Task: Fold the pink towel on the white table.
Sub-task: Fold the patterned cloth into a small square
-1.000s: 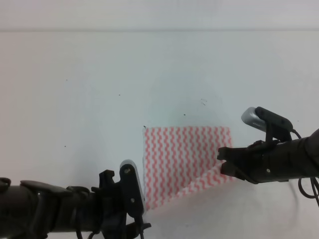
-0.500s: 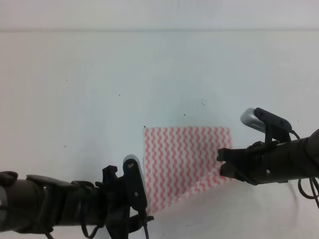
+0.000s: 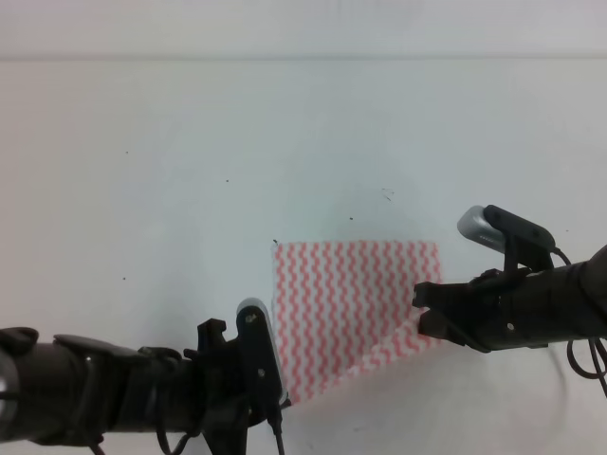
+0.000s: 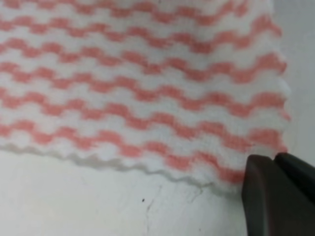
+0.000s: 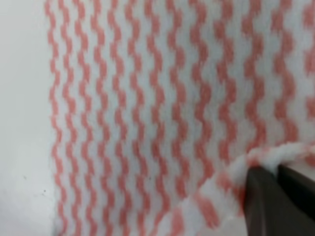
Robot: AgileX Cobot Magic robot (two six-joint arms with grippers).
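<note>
The pink towel [image 3: 346, 303], striped in pink and white zigzags, lies on the white table [image 3: 190, 190] just right of centre at the front. Its near right corner is raised and turned inward. My right gripper [image 3: 423, 313] is shut on that raised edge; in the right wrist view the edge of the pink towel [image 5: 147, 113] curls up into the closed fingertips of my right gripper [image 5: 276, 173]. My left gripper [image 3: 277, 403] is at the near left corner. In the left wrist view its fingers are pressed together where the corner of the pink towel [image 4: 138, 83] runs into my left gripper [image 4: 274, 162].
A few tiny dark specks [image 3: 387, 192] dot the table behind the towel. The table's far edge [image 3: 303, 59] runs across the top of the high view. The right arm's cable [image 3: 583, 355] hangs at the right border.
My left arm has moved only slightly right, at the towel's near left corner. My right gripper has barely moved and still holds the raised corner.
</note>
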